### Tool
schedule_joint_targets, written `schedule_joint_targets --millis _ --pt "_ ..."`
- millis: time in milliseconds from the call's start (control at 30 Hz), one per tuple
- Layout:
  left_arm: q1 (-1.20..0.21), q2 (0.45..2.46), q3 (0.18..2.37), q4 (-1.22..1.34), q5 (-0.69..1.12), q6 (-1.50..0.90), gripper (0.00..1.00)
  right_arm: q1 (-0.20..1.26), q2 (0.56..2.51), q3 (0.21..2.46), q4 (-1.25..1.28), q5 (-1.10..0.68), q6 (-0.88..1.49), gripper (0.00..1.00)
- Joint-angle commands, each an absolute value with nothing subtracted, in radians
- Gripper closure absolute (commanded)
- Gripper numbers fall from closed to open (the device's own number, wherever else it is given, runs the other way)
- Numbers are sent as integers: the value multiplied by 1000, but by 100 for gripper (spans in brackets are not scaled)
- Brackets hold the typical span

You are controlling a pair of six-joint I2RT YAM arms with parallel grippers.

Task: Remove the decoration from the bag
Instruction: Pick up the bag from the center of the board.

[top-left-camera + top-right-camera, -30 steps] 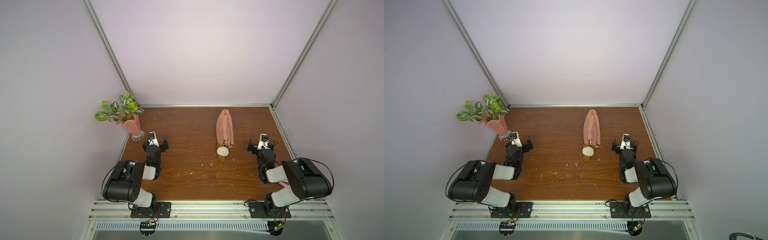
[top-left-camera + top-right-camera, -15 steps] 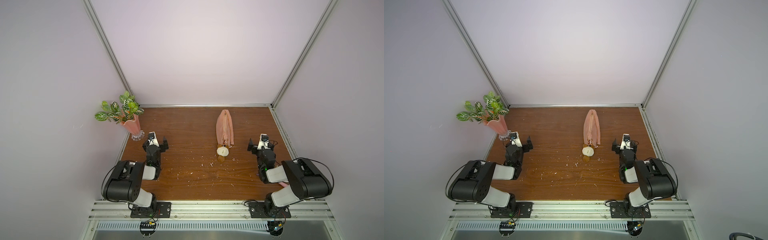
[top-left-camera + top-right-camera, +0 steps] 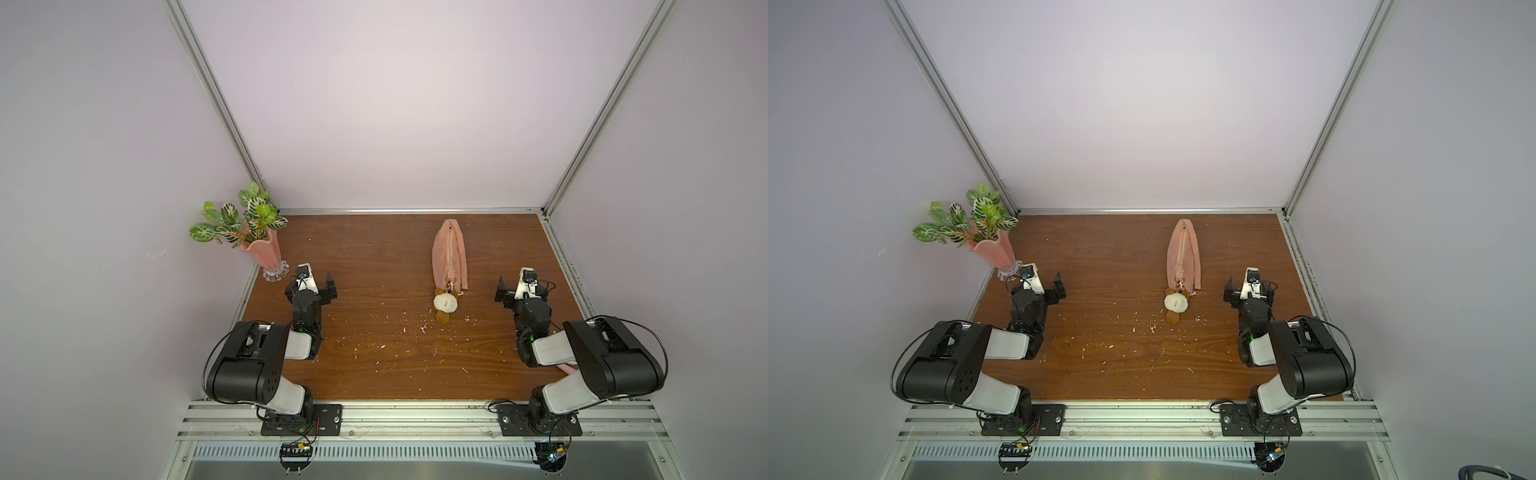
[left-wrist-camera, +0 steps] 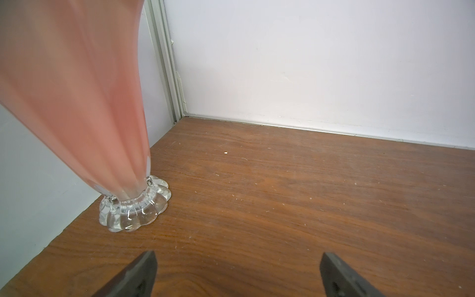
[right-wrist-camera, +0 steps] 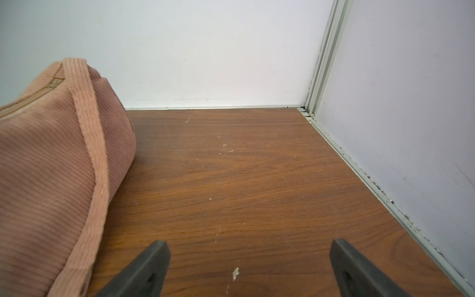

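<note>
Left gripper [image 4: 236,264] and right gripper [image 5: 249,254] stand apart, empty. The decoration [image 3: 446,303] at the bag [image 3: 450,257] seems soft, light; pinch its cream body.

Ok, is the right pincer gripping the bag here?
No, the right pincer stands open and empty, and the bag lies off to one side of it.

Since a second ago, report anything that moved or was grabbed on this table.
Nothing visibly changed. The left gripper and right gripper stay open and empty, and the plush charm still lies at the zipper end of the salmon corduroy pouch.
</note>
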State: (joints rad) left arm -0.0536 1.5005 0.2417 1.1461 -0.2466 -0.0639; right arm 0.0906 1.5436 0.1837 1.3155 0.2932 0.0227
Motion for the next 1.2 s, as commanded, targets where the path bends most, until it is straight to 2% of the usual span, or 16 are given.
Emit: schedule_joint_targets --millis 0,733,867,1000,1067,1167 --pt "-40 1496 250 1170 -239 -58 0 88 1539 195 1358 285 14 1" --pt "-39 1500 255 1168 -236 -59 0 86 1541 201 1347 279 17 0" --pt "-41 1473 260 1166 -223 -38 0 85 1461 183 1321 299 21 0" --pt "-71 1408 451 821 -298 -49 0 84 1232 277 993 283 54 0" --pt "-75 1405 566 598 -275 -89 0 84 1140 318 905 286 178 0" --pt "-124 1399 685 404 -271 -116 0 83 1063 376 801 243 341 0"
